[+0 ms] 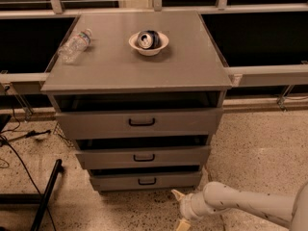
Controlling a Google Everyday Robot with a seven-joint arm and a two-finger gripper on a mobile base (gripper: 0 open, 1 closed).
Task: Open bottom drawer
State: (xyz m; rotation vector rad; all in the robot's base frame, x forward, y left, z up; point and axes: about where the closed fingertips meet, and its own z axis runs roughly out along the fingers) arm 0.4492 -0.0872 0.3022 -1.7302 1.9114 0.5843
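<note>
The bottom drawer (115, 181) is the narrowest grey front of three, with a small black loop handle (147, 181). It sits just above the floor, with a dark gap above its front. My gripper (178, 209) is low over the floor, in front of the drawer and to the right of its handle, not touching it. Its two pale fingers (176, 195) stand apart, open and empty. The white arm (240, 205) comes in from the lower right.
The mid-sized drawer (143, 157) and the tallest drawer (139, 122) are above. On the cabinet top (144, 71) are a plastic bottle (74, 45) and a bowl (148, 43) holding a can. A black stand leg (45, 196) and cables lie at the left.
</note>
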